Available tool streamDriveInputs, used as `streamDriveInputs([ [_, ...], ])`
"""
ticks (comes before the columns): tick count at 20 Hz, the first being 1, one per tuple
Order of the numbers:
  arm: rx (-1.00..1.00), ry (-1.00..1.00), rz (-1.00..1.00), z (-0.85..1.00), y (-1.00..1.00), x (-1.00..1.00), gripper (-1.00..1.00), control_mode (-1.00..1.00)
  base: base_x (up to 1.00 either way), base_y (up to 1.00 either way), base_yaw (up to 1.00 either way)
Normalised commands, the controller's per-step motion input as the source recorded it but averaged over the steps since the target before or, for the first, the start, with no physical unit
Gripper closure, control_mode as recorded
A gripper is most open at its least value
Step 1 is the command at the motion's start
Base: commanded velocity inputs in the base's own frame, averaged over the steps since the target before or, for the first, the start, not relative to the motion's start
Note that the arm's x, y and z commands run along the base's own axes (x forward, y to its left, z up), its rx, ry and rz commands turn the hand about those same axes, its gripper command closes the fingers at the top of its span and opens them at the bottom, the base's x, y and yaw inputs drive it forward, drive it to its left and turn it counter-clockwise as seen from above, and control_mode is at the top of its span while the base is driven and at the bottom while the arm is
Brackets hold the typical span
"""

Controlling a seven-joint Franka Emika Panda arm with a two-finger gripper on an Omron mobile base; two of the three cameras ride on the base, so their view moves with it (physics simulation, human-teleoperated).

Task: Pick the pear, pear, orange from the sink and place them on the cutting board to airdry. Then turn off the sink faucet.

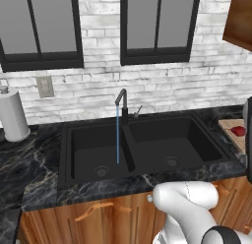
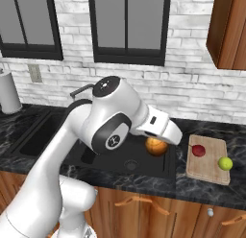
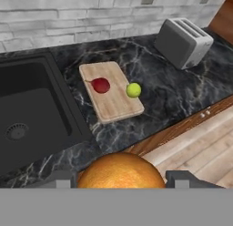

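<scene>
My gripper [image 3: 120, 179] is shut on the orange [image 3: 120, 171], which sits between the two tips low in the hand view. From the right base view the orange [image 2: 154, 148] hangs under the hand above the right basin of the black sink [image 2: 96, 158]. The tan cutting board [image 2: 209, 169] lies on the counter right of the sink, with the dark red pear [image 2: 198, 150] and the yellow-green pear [image 2: 225, 163] resting on it. The black gooseneck faucet [image 1: 121, 103] pours a thin blue stream [image 1: 117, 135] into the left basin.
A grey toaster [image 3: 183, 42] stands on the dark marble counter beyond the board. A paper towel roll [image 1: 12, 115] stands at the far left. A wooden wall cabinet [image 2: 228, 30] hangs above the right counter. The faucet's thin lever [image 1: 138, 110] sits at its base.
</scene>
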Motion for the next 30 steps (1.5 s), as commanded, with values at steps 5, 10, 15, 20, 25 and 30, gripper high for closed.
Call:
streamDriveInputs([
  [5,0.0,-0.01,0.01,-0.13,-0.07,0.12,1.0,-1.0,0.0,0.0,0.0],
  [10,0.0,-0.05,0.02,-0.23,-0.03,0.26,1.0,-1.0,0.0,0.0,0.0],
  [15,0.03,-0.03,0.02,-0.18,-0.19,0.17,1.0,-1.0,0.0,0.0,0.0],
  [20,0.06,0.0,0.01,-0.13,-0.29,0.12,1.0,-1.0,0.0,0.0,0.0],
  [25,0.04,0.0,0.01,-0.13,-0.12,0.22,1.0,-1.0,0.0,0.0,0.0],
  [30,0.01,0.0,0.01,-0.2,-0.13,0.15,1.0,-1.0,0.0,0.0,0.0],
])
